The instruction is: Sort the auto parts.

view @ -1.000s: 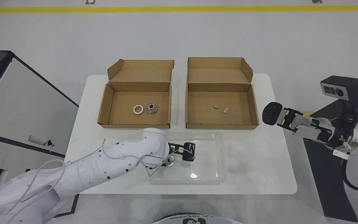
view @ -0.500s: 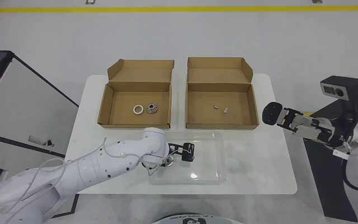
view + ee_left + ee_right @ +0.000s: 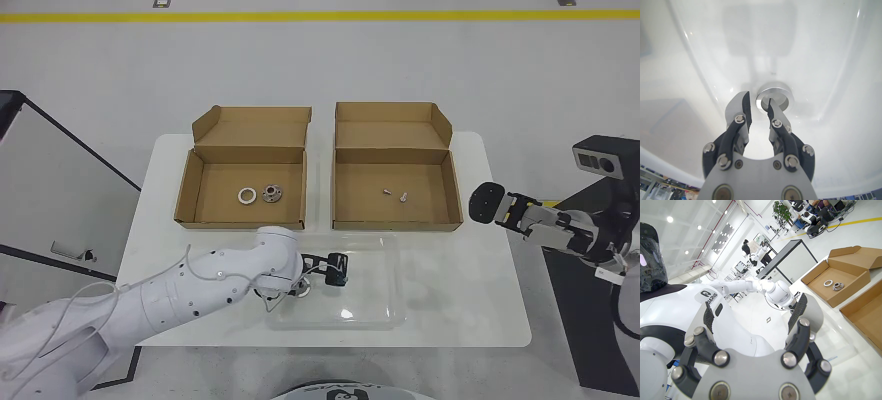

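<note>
Now the left gripper (image 3: 758, 96) is seen spread in the clear tray (image 3: 696, 66), one finger inside the metal ring (image 3: 789, 94) near the tray's wall. The right gripper (image 3: 755, 302) is held spread at the edge of the table (image 3: 480, 300).

**Bright hall, pale floor**

A glossy pale grey floor (image 3: 320, 60) runs all round the white table (image 3: 500, 300), with a yellow line (image 3: 320, 16) painted across it. Far beyond the fingers (image 3: 800, 308) of the right gripper (image 3: 754, 301), a black-framed cabinet (image 3: 791, 256) stands near the table's far end. Farther off are a potted plant (image 3: 780, 209) and desks (image 3: 819, 220) laden with cables. High past the fingertips, the white gridded ceiling (image 3: 689, 222) carries round lamps (image 3: 669, 219) and a red pipe (image 3: 704, 243).
</note>
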Motion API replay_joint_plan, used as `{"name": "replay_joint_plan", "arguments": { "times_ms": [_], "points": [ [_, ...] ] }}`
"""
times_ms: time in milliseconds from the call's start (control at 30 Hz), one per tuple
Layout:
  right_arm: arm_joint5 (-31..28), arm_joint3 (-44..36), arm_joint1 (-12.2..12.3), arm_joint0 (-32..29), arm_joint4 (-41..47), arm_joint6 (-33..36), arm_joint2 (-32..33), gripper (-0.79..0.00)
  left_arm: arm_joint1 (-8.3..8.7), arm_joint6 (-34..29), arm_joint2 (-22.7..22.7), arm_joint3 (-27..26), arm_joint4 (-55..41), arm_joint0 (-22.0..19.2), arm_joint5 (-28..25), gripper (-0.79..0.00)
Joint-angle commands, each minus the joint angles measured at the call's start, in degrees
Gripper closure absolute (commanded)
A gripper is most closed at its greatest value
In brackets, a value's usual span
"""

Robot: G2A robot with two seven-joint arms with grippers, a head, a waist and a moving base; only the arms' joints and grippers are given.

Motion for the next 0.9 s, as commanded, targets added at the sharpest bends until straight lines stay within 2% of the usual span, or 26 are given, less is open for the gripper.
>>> {"name": "replay_joint_plan", "arguments": {
  "times_ms": [0, 300, 467, 567, 867],
  "points": [
    [0.0, 0.0, 0.0, 0.0, 0.0, 0.0, 0.0, -0.785, -0.11, 0.0, 0.0, 0.1, 0.1, 0.3, 0.0, -0.265],
    [0.0, 0.0, 0.0, 0.0, 0.0, 0.0, 0.0, -0.785, -0.61, 0.4, -0.3, 1.4, 0.8, 1.2, -0.5, -0.240],
    [0.0, 0.0, 0.0, 0.0, 0.0, 0.0, 0.0, -0.785, -0.78, 0.5, -0.7, 1.7, 1.3, 1.5, -0.3, -0.123],
    [0.0, 0.0, 0.0, 0.0, 0.0, 0.0, 0.0, -0.785, -0.83, 0.8, -1.0, 1.8, 1.8, 1.9, -0.2, 0.000],
    [0.0, 0.0, 0.0, 0.0, 0.0, 0.0, 0.0, -0.785, -0.54, 0.2, -3.6, -0.7, 1.6, 1.9, 0.6, 0.000]
  ]
}}
